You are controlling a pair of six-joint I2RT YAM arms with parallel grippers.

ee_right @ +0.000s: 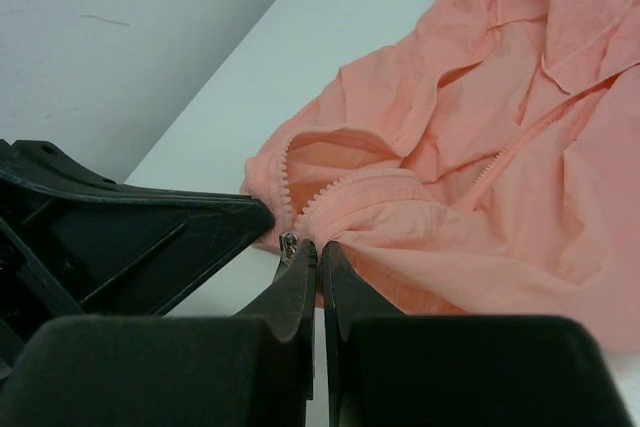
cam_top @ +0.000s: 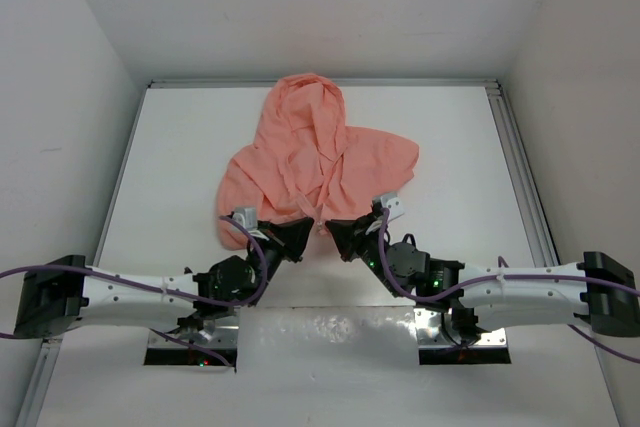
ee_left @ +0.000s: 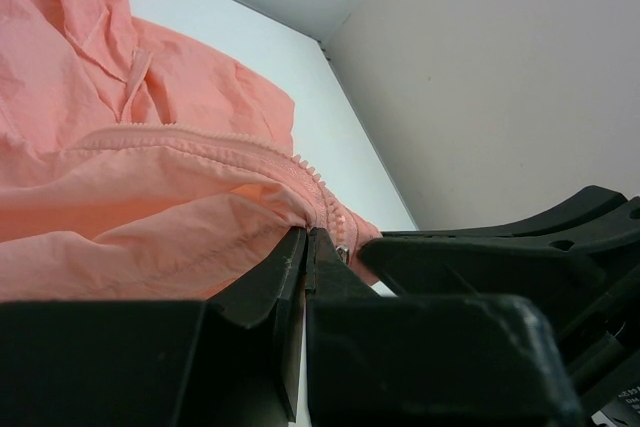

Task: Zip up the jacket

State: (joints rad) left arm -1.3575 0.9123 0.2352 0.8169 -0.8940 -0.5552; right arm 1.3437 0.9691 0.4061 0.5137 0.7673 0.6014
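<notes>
Left gripper (ee_left: 306, 245) and right gripper (ee_right: 318, 253), both closed, are pinching the salmon-pink thin-fabric hooded jacket (cam_top: 320, 147) beside its zipper (ee_right: 345, 185); likely aligning halves, slider (ee_right: 290, 245) engagement coming next.

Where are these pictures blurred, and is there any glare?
Top external: soft even light, the jacket sharp, glare on the plate between the bases. Left wrist: the left gripper blurred near the lens, zipper teeth sharp. Right wrist: the right gripper equally blurred.
</notes>
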